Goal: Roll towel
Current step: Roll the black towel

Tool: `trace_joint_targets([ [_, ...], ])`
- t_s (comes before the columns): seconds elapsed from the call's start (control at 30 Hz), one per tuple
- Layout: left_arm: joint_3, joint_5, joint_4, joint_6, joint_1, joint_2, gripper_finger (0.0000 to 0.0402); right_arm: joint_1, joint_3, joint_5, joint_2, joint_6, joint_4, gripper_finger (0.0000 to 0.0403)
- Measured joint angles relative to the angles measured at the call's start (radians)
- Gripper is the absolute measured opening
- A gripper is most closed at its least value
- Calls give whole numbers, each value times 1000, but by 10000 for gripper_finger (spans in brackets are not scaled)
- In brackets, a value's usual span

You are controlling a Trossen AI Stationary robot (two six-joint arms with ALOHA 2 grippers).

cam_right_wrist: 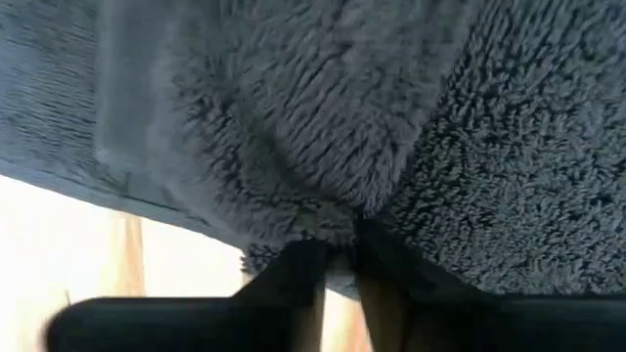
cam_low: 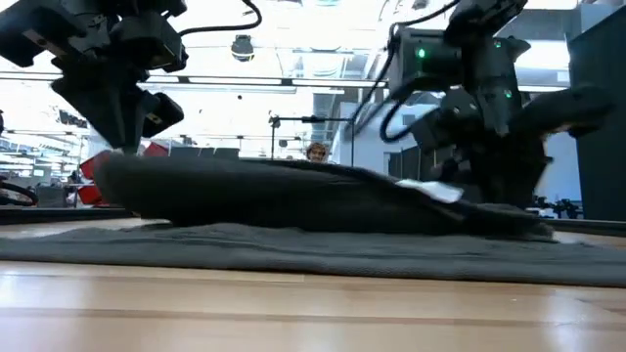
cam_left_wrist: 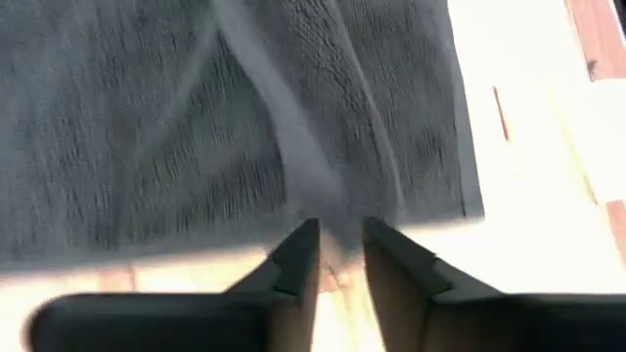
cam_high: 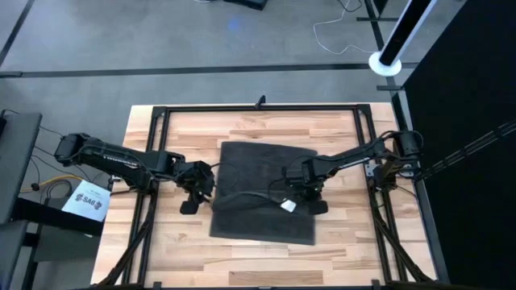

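The dark grey towel (cam_high: 266,173) lies spread on the wooden table (cam_high: 185,250), and a raised fold (cam_low: 293,191) runs across it between my two grippers. A small white label (cam_high: 288,206) shows beside the right gripper. My left gripper (cam_high: 201,187) is shut on the towel at its left edge. My right gripper (cam_high: 300,193) is shut on the towel a little inside its right edge. The near part of the towel (cam_high: 262,225) rests flat on the table. My left gripper pinches the towel's left edge (cam_left_wrist: 337,223) between its two fingers, at the end of the raised fold. The fingers come down at it from the table's left. That part is lifted off the wood; the cloth beyond it lies on the table. My right gripper pinches a bunched fold of the towel (cam_right_wrist: 333,230) between its two fingers, next to the white label (cam_low: 430,189). The fingers come from above and from the table's right. The pinched cloth is raised, and the rest lies on the table.
A black metal frame (cam_high: 161,113) runs round the tabletop. A white card (cam_high: 90,199) lies off the table's left side. Bare wood (cam_high: 266,262) shows toward the near edge. A person (cam_low: 316,152) shows far off in the room.
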Motion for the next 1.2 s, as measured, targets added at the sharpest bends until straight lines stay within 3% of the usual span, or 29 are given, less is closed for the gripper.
trace_joint_targets([
  [0.13, 16, -11, 5, -42, -1, 0, 129, 2, 65, 2, -18, 1, -120, 114],
  [0.23, 20, -47, 15, -54, -1, 0, 139, 23, 117, 10, -69, 21, -177, 150],
  [0.4, 20, -69, 23, -60, -1, 3, 142, 109, 135, 14, -172, 178, -162, 187],
  [0.53, 14, -74, 40, -60, 0, 23, 142, 237, 135, 26, -185, 206, -91, 204],
  [0.7, 14, -75, 93, -64, 0, 73, 143, 367, 135, 224, -106, 190, -17, 212],
  [1.0, 13, -59, 113, -62, 0, 145, 144, 425, 135, 415, 76, 303, 2, 186],
  [1.1, 13, -47, 112, -64, 0, 153, 144, 419, 135, 422, 107, 364, 2, 137],
  [1.2, 13, -28, 112, -87, 0, 153, 144, 412, 142, 422, 104, 413, -19, 54],
])
